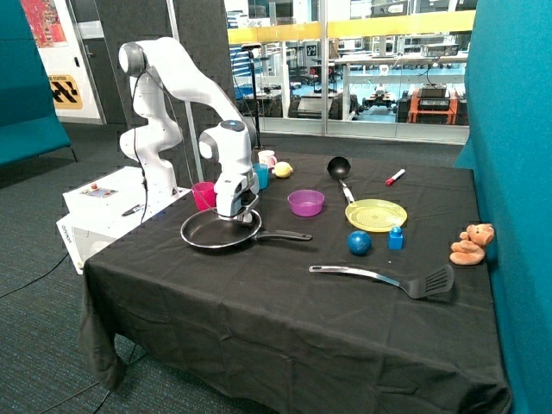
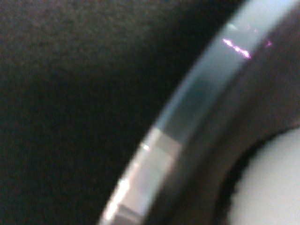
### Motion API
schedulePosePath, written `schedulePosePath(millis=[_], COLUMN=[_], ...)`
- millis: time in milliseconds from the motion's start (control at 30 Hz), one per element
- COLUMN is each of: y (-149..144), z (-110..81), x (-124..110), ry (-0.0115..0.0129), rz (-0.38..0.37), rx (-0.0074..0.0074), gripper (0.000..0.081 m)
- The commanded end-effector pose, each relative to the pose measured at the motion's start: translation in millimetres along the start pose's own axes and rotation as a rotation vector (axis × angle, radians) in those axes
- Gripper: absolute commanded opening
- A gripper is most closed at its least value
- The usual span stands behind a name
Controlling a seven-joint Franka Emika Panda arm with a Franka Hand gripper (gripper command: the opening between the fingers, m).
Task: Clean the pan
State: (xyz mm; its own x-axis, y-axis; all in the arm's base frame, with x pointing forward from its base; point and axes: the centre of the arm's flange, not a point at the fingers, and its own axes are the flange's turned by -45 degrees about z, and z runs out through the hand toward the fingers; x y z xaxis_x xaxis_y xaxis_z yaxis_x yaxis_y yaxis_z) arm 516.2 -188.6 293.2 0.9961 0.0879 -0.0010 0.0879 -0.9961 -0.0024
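Observation:
The pan [image 1: 211, 234] is a round black frying pan on the black tablecloth near the table's robot-side edge, its long handle [image 1: 285, 235] pointing toward the middle of the table. My gripper [image 1: 235, 217] is lowered into the pan at its far rim. In the wrist view the pan's shiny rim [image 2: 187, 117] runs diagonally very close to the camera, with black cloth [image 2: 70, 93] outside it. A pale blurred shape [image 2: 272, 187] sits inside the rim; I cannot tell what it is.
Behind the pan stand a pink cup [image 1: 203, 195], a teal cup [image 1: 261, 175] and a purple bowl [image 1: 305, 203]. Further along are a black ladle [image 1: 339, 167], a yellow plate [image 1: 376, 215], a blue ball [image 1: 359, 242], a blue block [image 1: 396, 237], a slotted spatula [image 1: 388, 278] and a teddy bear [image 1: 473, 244].

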Motion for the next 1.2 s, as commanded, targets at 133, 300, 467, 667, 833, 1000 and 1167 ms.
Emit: schedulePosePath(millis=[133, 300, 467, 667, 833, 1000, 1167], y=[5.3, 22.2, 47.2, 63.9, 79.7, 88.4, 102.0], z=[-3.5, -8.6, -10.0, -6.7, -4.5, -5.1, -9.3], x=[22.3, 24.5, 13.6, 7.4, 4.2, 0.9, -13.9], ry=[0.0011, 0.0011, 0.0011, 0.0012, 0.0012, 0.0012, 0.0012], rz=[0.024, 0.057, 0.101, 0.129, 0.156, 0.173, 0.186], rx=[-0.0023, -0.0023, -0.0023, -0.0023, -0.0023, -0.0023, -0.0022], gripper=[0.0000, 0.0000, 0.0000, 0.0000, 0.0000, 0.0000, 0.0000])
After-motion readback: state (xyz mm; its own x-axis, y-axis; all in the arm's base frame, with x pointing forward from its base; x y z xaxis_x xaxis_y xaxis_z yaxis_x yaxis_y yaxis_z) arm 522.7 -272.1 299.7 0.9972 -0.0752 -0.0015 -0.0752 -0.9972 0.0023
